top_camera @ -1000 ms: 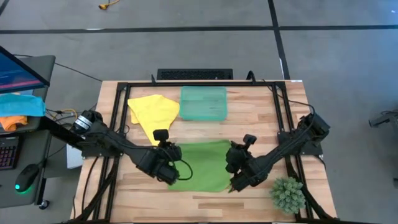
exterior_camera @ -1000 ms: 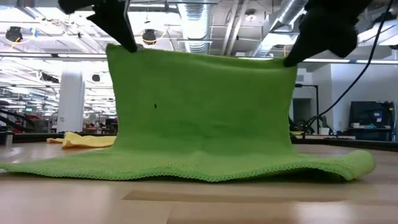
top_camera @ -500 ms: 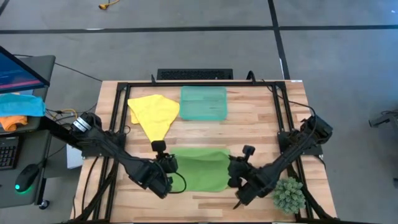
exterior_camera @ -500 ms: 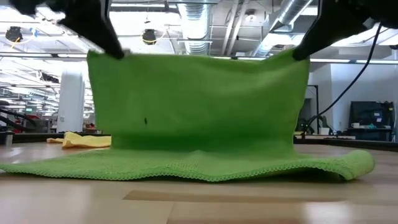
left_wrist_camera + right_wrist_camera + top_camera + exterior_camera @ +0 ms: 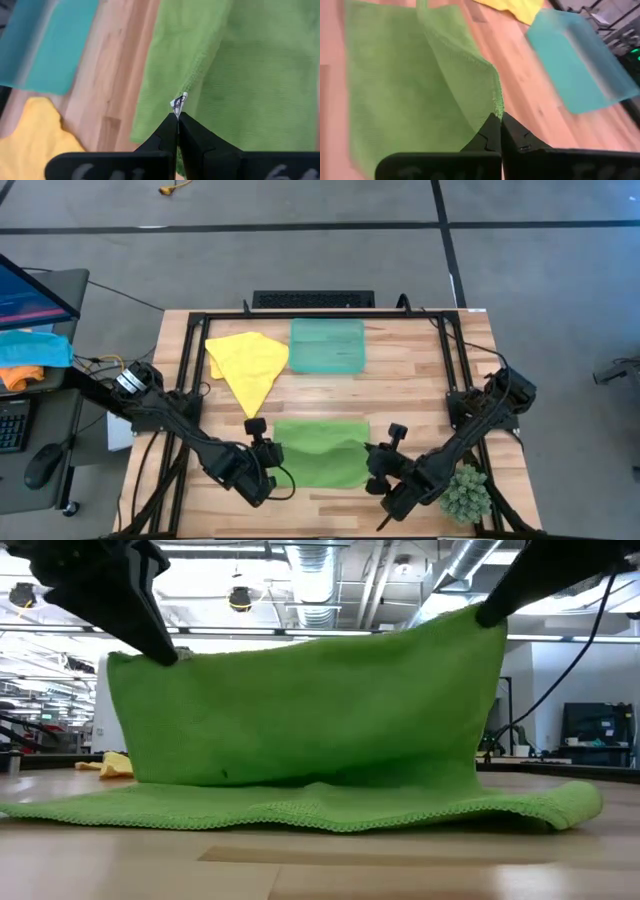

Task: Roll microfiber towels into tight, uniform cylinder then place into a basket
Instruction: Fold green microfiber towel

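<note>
The lime green towel (image 5: 322, 450) lies near the table's front edge, its near hem (image 5: 330, 820) flat on the wood and its other edge (image 5: 310, 645) lifted above it. My left gripper (image 5: 270, 468) is shut on the raised left corner and my right gripper (image 5: 376, 470) on the raised right corner. The yellow towel (image 5: 248, 362) lies flat at the far left. The teal basket (image 5: 328, 345) stands beside it at the far middle. My left gripper pinches the towel's raised left corner (image 5: 179, 104), by a small white tag, between its two shut fingers. The corner is lifted clear, and the cloth hangs from it down to the table. My right gripper pinches the raised right corner (image 5: 495, 106) at the hemmed edge between its two shut fingers. The corner is held above the table, higher than the left one. The edge between the two corners is stretched almost straight.
A small green artificial plant (image 5: 462, 492) stands at the near right corner, close to my right arm. A black frame (image 5: 300, 315) runs around the table's working area. Bare wood shows between the green towel and the basket.
Both grippers have gone toward the table's near edge, carrying the raised edge of the green towel over the part lying on the table. The near hem has stayed in place. The left corner has sunk lower than the right, so the held edge now slants.
</note>
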Available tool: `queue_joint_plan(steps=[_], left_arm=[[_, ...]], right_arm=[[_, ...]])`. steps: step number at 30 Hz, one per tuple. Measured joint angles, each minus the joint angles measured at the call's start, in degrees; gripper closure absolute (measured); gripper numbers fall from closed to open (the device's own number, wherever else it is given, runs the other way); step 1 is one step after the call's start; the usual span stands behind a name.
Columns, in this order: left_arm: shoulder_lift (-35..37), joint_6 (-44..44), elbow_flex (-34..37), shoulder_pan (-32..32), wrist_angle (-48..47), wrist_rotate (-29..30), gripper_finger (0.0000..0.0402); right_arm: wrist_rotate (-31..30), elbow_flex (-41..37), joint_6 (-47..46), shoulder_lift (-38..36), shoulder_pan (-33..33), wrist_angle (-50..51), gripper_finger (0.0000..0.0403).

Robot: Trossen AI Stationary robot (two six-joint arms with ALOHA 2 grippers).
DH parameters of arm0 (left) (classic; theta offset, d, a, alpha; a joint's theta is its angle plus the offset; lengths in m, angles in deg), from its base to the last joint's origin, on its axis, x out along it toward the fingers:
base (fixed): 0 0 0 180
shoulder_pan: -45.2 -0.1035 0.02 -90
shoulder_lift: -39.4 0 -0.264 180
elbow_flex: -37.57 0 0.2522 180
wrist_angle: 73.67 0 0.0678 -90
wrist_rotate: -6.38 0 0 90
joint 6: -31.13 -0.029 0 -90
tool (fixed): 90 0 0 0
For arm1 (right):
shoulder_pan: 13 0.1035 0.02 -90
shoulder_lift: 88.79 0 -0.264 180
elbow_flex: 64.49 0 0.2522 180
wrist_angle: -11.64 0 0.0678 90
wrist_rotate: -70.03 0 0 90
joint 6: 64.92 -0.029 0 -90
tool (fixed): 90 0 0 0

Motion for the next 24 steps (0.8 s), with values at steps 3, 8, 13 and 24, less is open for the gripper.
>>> queue_joint_plan(steps=[3, 8, 13, 24], left_arm=[[0.0, 0.8, 0.0, 0.4, 0.3, -0.7, 0.0401], [0.0, 1.7, 0.0, 1.1, 0.6, -3.7, 0.0401], [0.0, 1.9, 0.0, 1.0, 2.0, -10.6, 0.0401], [0.0, 0.9, 0.0, 0.6, 5.6, -13.0, 0.0401]], right_arm=[[1.3, 0.0, 0.6, 2.4, 0.9, -1.8, 0.0398], [4.9, 0.1, 0.7, 8.7, 1.4, -4.1, 0.0396], [7.2, 0.1, 0.0, 11.0, 1.4, -4.4, 0.0398], [9.0, 1.1, -0.4, 10.4, 2.2, -4.4, 0.0398]])
